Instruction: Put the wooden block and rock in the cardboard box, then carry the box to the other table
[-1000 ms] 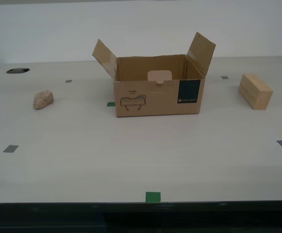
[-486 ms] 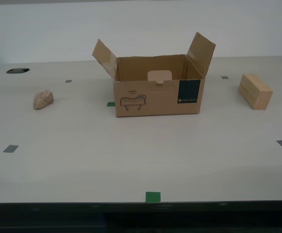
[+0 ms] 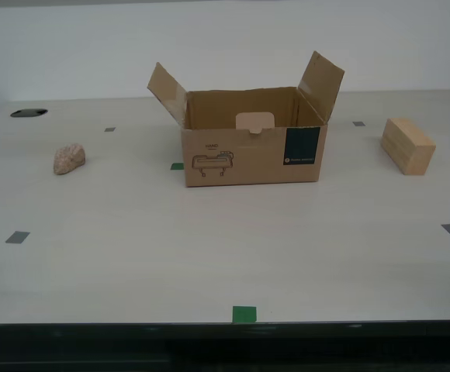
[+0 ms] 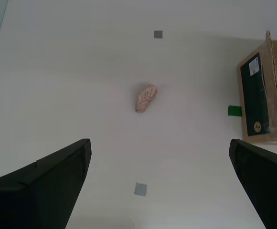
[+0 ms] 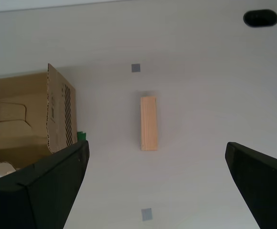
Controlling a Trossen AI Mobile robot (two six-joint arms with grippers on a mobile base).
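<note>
The cardboard box (image 3: 252, 151) stands open in the middle of the off-white desk (image 3: 132, 263), both side flaps raised. In the exterior view the rock (image 3: 69, 159) lies to the box's left and the wooden block (image 3: 407, 145) to its right. No arm shows in that view. My second gripper (image 4: 158, 148) hangs open high above the desk, with the rock (image 4: 146, 98) ahead of its fingers and the box (image 4: 262, 95) off to one side. My first gripper (image 5: 156, 148) is open too, above the wooden block (image 5: 148, 123), beside the box (image 5: 28, 119). The other table is out of view.
Small grey tape squares (image 3: 17, 237) and green ones (image 3: 244, 314) dot the desk. A dark grommet hole (image 3: 28, 113) sits at the back on the exterior view's left, another (image 5: 260, 18) beyond the block. The desk's front edge (image 3: 225, 324) runs close to the camera.
</note>
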